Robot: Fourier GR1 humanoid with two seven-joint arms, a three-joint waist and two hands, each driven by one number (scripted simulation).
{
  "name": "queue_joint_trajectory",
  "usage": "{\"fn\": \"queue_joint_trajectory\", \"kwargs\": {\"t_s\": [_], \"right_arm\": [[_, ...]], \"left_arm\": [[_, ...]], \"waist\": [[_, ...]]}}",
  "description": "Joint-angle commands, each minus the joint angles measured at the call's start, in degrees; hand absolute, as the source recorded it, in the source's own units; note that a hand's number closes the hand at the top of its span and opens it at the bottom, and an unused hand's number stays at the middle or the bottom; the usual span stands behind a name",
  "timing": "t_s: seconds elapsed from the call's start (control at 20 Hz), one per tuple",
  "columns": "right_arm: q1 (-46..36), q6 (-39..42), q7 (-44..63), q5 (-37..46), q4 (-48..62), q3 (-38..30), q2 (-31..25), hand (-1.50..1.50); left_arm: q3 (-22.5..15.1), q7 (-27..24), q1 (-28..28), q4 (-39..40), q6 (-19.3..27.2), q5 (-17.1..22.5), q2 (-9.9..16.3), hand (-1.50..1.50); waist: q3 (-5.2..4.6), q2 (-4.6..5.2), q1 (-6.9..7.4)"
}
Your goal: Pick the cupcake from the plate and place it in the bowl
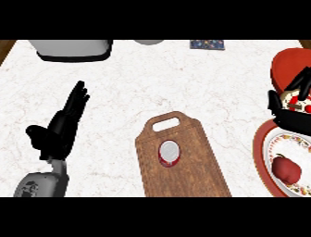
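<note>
Right hand (301, 104) curled round the cupcake (299, 102) at the red plate — light, soft, crushable, best held by its base.

White marble counter (151, 92), head view: left hand (61, 125) at left of frame, open, fingers straight and pointing up; right hand (296, 104) at right edge, curled round the cupcake (300, 102) at the red plate (291, 65). Wooden cutting board (185, 171) at lower centre bears a small red-and-white can (170, 153). Patterned plate (264, 157) at lower right holds a red pepper (287, 169); grey appliance (74, 49) at upper left.
</note>
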Motion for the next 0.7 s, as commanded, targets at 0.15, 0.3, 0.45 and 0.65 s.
{"fn": "queue_joint_trajectory", "kwargs": {"t_s": [0.15, 0.3, 0.45, 0.65], "right_arm": [[-12.01, 5.68, 17.9, -1.42, -2.8, -5.55, -8.98, 1.5], [-16.65, 4.01, 17.76, -0.97, 3.33, -6.94, -9.66, 1.5], [-20.76, 2.9, 15.7, -0.21, 10.43, -8.93, -12.01, 1.5], [-22.73, 1.85, 11.68, -0.39, 20.81, -10.86, -13.42, 1.5]], "left_arm": [[-1.85, 3.03, 1.02, -3.62, 0.68, -1.19, -0.91, 0.0], [-3.17, -0.78, -0.18, 0.68, 3.41, -3.64, -3.85, 0.0], [-0.83, -0.61, 0.17, 0.96, -0.3, -0.5, -1.34, 0.0], [-2.17, 1.78, -0.82, -1.09, 1.99, -2.86, -2.36, 0.0]], "waist": [[0.03, -0.01, 0.52], [0.04, 0.18, 0.46], [0.05, 0.24, 0.62], [0.07, 0.3, 0.86]]}}
